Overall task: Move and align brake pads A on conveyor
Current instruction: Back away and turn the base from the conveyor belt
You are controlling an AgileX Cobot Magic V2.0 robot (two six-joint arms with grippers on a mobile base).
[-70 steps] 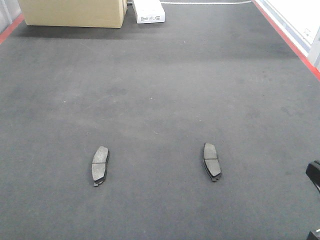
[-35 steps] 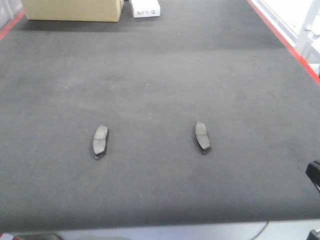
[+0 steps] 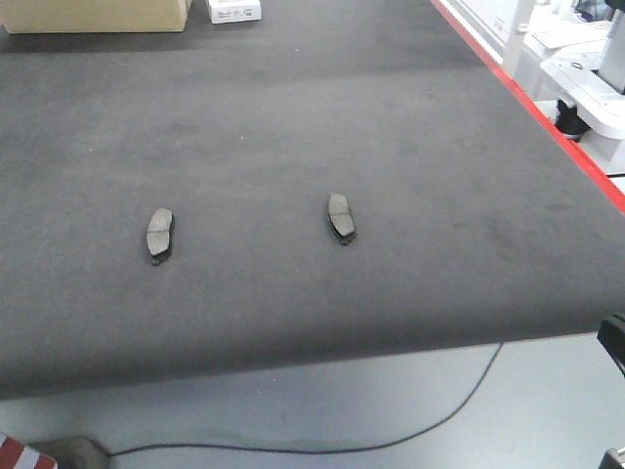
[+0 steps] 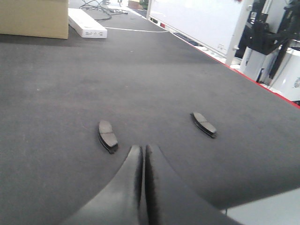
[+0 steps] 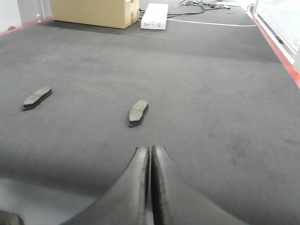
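Black rubber, pressed together on nothing, the left gripper [image 4: 142, 153] and the right gripper [image 5: 150, 153] reach low and level over the near part of the dark charcoal fabric-textured conveyor [image 3: 293, 127]. Two small dark grey curved brake pads lie on it, left pad [image 3: 160, 234] and right pad [image 3: 341, 217] well apart; at the far end sit one tan cardboard box [image 3: 93, 15] and one white carton [image 3: 234, 10].

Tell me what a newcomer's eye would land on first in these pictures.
The left-hand brake pad and the right-hand brake pad lie apart, side by side, on the wide dark conveyor. In the wrist views, the left gripper and the right gripper hang shut and empty over the belt's near edge. A cardboard box and a white box sit at the far end.
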